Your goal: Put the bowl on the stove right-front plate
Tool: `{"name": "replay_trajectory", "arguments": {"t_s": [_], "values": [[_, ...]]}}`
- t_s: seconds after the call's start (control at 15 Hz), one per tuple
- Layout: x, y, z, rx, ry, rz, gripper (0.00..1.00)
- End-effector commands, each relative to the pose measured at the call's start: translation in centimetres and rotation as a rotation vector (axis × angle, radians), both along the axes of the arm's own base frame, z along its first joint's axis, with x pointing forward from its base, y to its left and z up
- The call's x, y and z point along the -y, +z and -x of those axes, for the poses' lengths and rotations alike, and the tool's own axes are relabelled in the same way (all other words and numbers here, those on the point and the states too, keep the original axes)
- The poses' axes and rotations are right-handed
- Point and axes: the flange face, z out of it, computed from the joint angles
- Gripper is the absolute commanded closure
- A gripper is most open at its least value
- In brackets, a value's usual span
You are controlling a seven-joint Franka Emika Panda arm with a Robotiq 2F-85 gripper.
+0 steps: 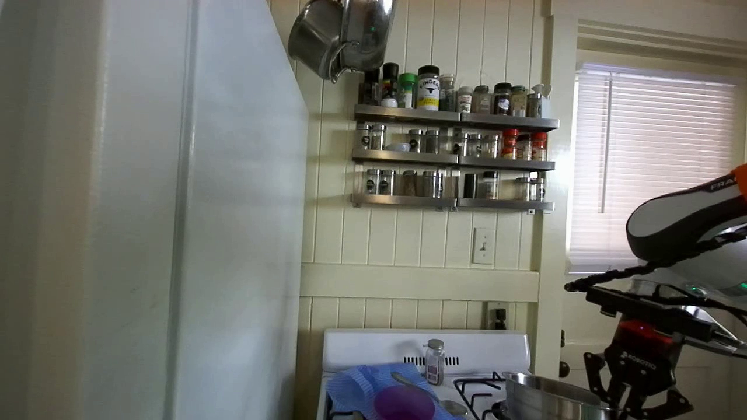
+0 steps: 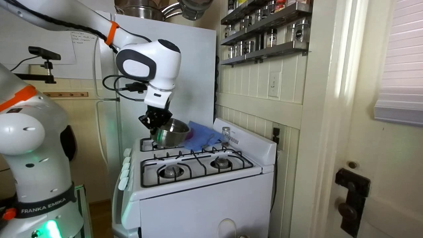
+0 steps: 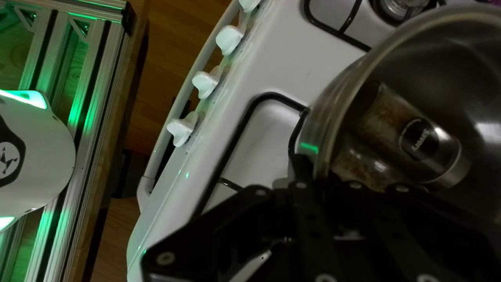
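Robot arm stretched over the white stove, wrist bent down. Its gripper is clamped on the wall of a shiny metal bowl; in the wrist view the rim runs between the black fingers. Bowl is over the stove top, tilted, rim lower on the gripper's side in an exterior view. From the wrist it hides parts of the grates; whether its base touches them, or which burner lies under it, I can't tell. Inside: a glass jar lying down, label reading "Savory". A similar brownish shape beside it, second jar or reflection, unclear.

Right-front burner uncovered, in full view. Toward the fridge: blue cloth on the stove, a spoon on it, a purple round dish by it. Small bottle with a metal cap upright near the back panel, beside the cloth. Above, three levels of metal shelves lined with spice jars. Steel pots high up by the fridge. White knobs along the stove's front edge. Farther along, a door with pale blinds.
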Motion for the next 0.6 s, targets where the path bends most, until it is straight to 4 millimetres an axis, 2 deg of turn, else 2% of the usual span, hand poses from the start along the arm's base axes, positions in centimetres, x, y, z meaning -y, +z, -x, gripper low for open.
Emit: {"name": "replay_trajectory", "arguments": {"t_s": [0.0, 0.2, 0.53], "values": [[-0.1, -0.3, -0.3, -0.021, -0.05, -0.005, 0.98], [-0.1, -1.1, -0.6, -0.073, -0.129, -0.004, 0.98], [-0.1, -1.1, -1.5, -0.113, -0.32, 0.033, 0.98]]}}
